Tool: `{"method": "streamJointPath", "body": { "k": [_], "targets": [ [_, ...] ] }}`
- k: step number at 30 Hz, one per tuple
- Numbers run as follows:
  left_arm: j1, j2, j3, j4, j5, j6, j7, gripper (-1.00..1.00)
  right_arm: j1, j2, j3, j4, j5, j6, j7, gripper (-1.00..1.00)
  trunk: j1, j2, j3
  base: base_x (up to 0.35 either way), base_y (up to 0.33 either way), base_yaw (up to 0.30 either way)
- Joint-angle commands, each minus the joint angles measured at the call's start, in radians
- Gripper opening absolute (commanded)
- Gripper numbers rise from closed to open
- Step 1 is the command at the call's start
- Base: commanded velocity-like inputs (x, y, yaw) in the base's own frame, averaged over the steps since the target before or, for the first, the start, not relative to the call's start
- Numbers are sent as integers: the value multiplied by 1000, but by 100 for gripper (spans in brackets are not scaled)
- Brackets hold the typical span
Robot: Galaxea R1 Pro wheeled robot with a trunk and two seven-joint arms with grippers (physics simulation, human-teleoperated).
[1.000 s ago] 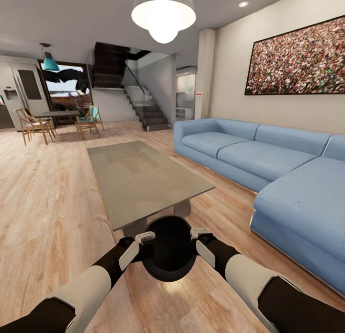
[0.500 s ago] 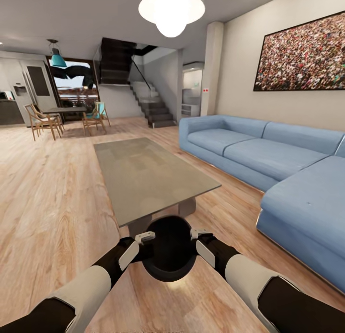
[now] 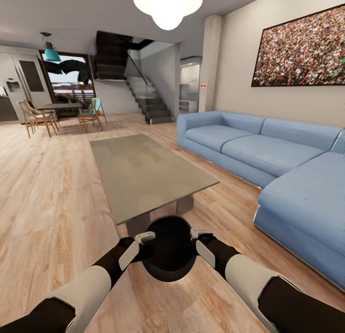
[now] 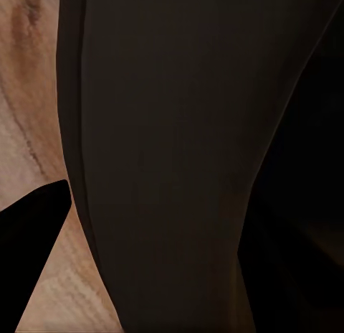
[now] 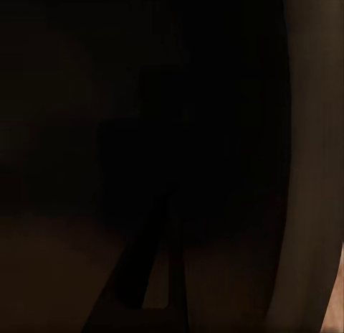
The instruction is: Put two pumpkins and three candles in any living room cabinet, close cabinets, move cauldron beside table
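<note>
The glossy black cauldron (image 3: pixel 170 256) hangs between my two arms, just in front of the near end of the low grey-beige coffee table (image 3: pixel 143 170). My left gripper (image 3: pixel 145 238) is shut on its left rim and my right gripper (image 3: pixel 195 235) is shut on its right rim. In the left wrist view the cauldron's dark wall (image 4: pixel 172 161) sits very close, with wooden floor beside it. The right wrist view looks into the dark cauldron (image 5: pixel 143 132). The pumpkins, candles and cabinet are out of view.
A blue sectional sofa (image 3: pixel 287 170) runs along the right wall, close to the table's right side. Wooden floor (image 3: pixel 48 203) stretches wide to the table's left. A dining table with chairs (image 3: pixel 57 112) and stairs (image 3: pixel 148 103) stand far behind.
The whole picture has shifted slightly, so the camera has moved and the table's near end sits a little higher in view. The cauldron sits the same between both grippers.
</note>
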Motion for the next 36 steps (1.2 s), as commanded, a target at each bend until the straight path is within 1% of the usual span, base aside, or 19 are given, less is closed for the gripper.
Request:
{"method": "streamJointPath", "body": {
  "k": [1, 36],
  "targets": [
    [0, 1, -3, 0, -7, 5, 9, -100, -1, 0, 2, -15, 0, -57, -7, -100, 0, -1, -3, 0, 0, -13],
    [0, 1, -3, 0, -7, 5, 9, -100, -1, 0, 2, -15, 0, -58, -8, -100, 0, -1, -59, 0, 0, -1]
  ]
}}
